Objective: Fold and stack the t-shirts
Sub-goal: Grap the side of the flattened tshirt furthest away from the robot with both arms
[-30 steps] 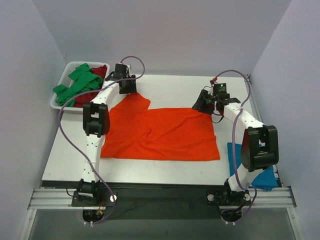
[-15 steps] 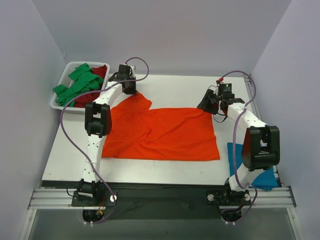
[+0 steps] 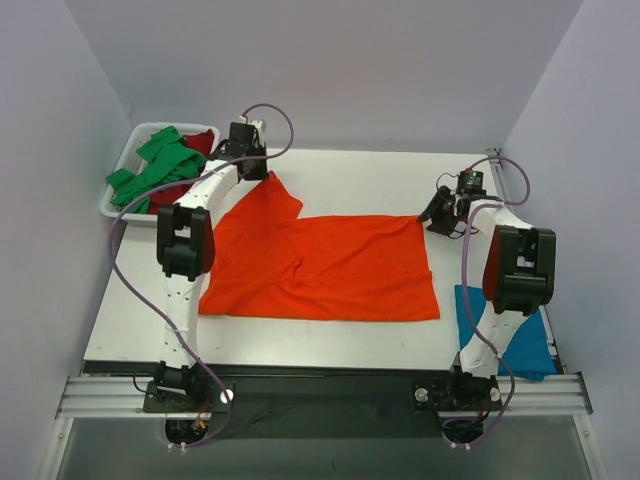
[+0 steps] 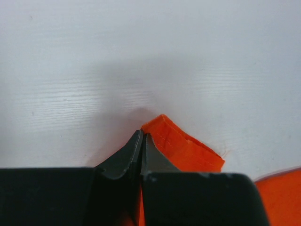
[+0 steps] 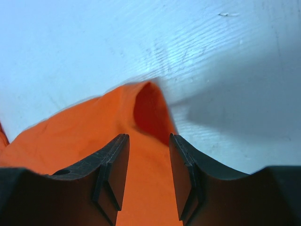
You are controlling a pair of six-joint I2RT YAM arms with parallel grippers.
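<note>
The orange t-shirt is soft matt cloth with a few shallow creases. Its hem shows a stitched, doubled edge in the left wrist view. The surface is white and smooth, with a faint sheen and fine grain lines up close. At upper left the tray looks like white plastic. The green t-shirt and dark red t-shirt in it are matt, rumpled cloth, as is the teal t-shirt at lower right. The left tool and right tool have matt black fingers — hard-looking, probably plastic.
</note>
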